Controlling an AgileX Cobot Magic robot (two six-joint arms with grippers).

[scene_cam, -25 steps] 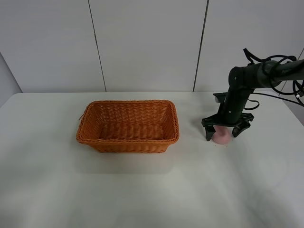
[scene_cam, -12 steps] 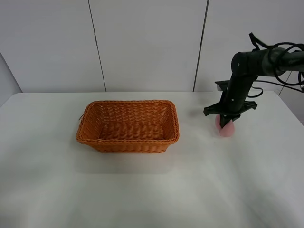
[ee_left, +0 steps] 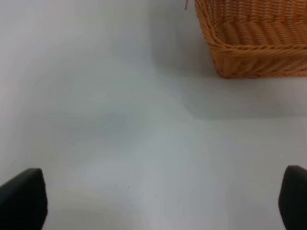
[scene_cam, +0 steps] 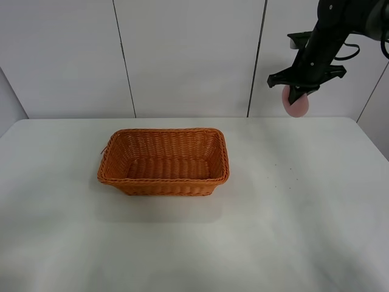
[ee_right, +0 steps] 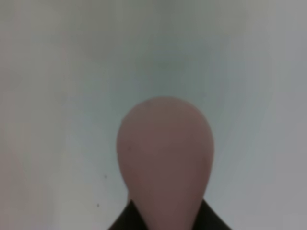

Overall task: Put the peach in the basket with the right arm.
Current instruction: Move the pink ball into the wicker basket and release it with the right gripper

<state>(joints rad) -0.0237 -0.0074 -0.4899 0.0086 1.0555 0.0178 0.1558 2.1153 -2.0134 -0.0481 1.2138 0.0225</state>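
The pale pink peach (scene_cam: pixel 297 104) hangs high above the table at the upper right, held in my right gripper (scene_cam: pixel 296 95), which is shut on it. In the right wrist view the peach (ee_right: pixel 165 153) fills the middle, with the dark fingers (ee_right: pixel 122 223) just showing beneath it. The orange-brown wicker basket (scene_cam: pixel 164 179) stands on the white table, left of centre, well to the left of and below the peach. The left wrist view shows a corner of the basket (ee_left: pixel 254 60) and my left gripper (ee_left: pixel 158 201) open over bare table.
A white table (scene_cam: pixel 292 225) spreads around the basket. Pale wall panels with dark seams (scene_cam: pixel 256 58) stand behind it, close to the raised right arm (scene_cam: pixel 331 27).
The right gripper shut on the peach and lifted it off the table, rising well above the surface and slightly to the right. The basket has not moved.
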